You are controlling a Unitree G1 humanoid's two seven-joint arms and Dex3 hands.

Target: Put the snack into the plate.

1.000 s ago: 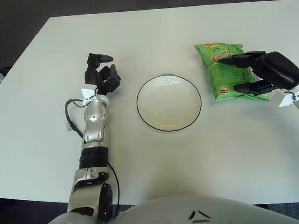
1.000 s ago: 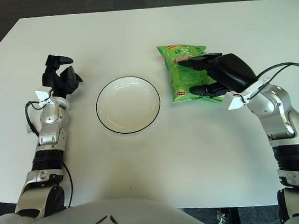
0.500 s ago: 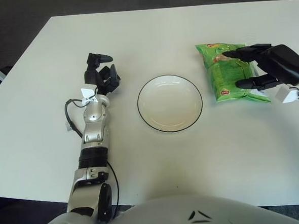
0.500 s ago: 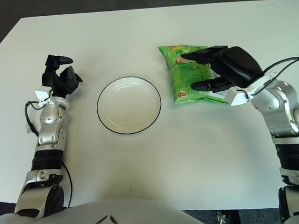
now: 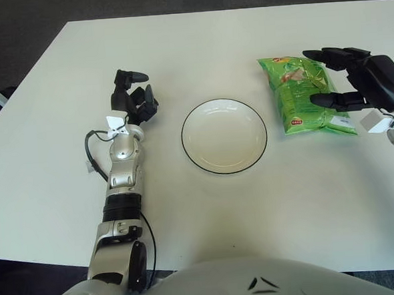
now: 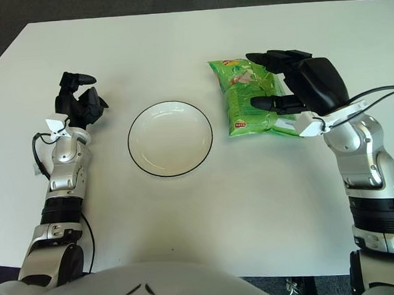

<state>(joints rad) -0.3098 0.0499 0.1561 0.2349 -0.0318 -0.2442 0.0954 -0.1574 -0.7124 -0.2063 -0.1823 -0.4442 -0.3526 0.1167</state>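
A green snack bag (image 5: 299, 96) lies flat on the white table, to the right of a round white plate (image 5: 224, 135) with a dark rim. The plate holds nothing. My right hand (image 5: 343, 75) hovers over the bag's right side with its fingers spread wide, thumb low and fingers high, not gripping the bag. It also shows in the right eye view (image 6: 285, 78). My left hand (image 5: 133, 98) rests on the table left of the plate, its fingers loosely curled and holding nothing.
The white table (image 5: 207, 207) reaches all around the plate and bag. Its far edge lies just beyond the bag, with dark floor behind. My left forearm (image 5: 123, 179) lies along the table on the left.
My right hand has lifted up off the snack bag, and its fingers have stayed spread. The bag, the plate and my left hand have stayed where they were.
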